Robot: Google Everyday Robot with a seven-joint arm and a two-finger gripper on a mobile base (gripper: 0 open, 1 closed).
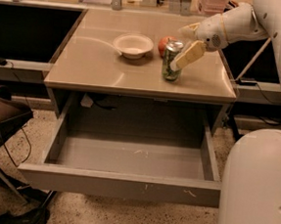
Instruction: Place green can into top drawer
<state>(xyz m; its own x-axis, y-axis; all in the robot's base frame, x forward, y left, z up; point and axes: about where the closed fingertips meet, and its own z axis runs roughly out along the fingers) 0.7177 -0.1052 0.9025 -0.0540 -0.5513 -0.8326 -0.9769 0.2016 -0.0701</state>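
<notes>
The green can point(171, 61) stands upright on the worktop point(95, 66), right of the middle and not far from the front edge. The gripper point(181, 48) reaches in from the right edge, its fingers point(190, 53) released and spread apart. The near one slants across the can's right side, the other sits behind it; whether either touches the can I cannot tell. A red apple point(163, 44) lies just behind the can, partly hidden by it. A pale bowl point(133, 45) sits near the worktop's middle. Below the front edge, the top drawer point(119, 185) is pulled fully out, with nothing in it.
</notes>
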